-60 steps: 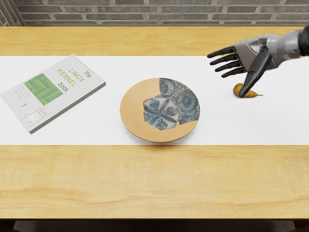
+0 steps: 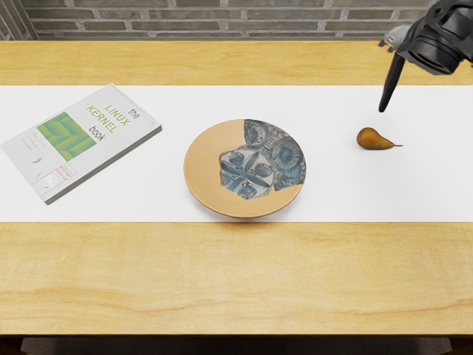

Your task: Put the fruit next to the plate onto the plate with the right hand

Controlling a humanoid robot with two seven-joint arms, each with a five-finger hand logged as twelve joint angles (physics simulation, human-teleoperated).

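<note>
Risen since the earlier frame, the right hand [image 2: 429, 38] hangs beyond and far right of the plate [image 2: 203, 177], cut off by the picture's edge, so how far it is open cannot be told. Right of the plate and apart from it, the pear [image 2: 372, 138] lies free on the tabletop [image 2: 236, 281]. It is probably light, firm, smooth and apt to roll, and best taken around its fat belly.

Fruit: small brown-yellow pear [image 2: 375, 139], whole, lying on its side, stem pointing right.
Fruit position: on the white strip of the worktop [image 2: 332, 185], right of the plate, apart from it.
Plate: round orange plate [image 2: 194, 166] with a blue-grey patterned patch, lying flat, nothing on it.
</note>
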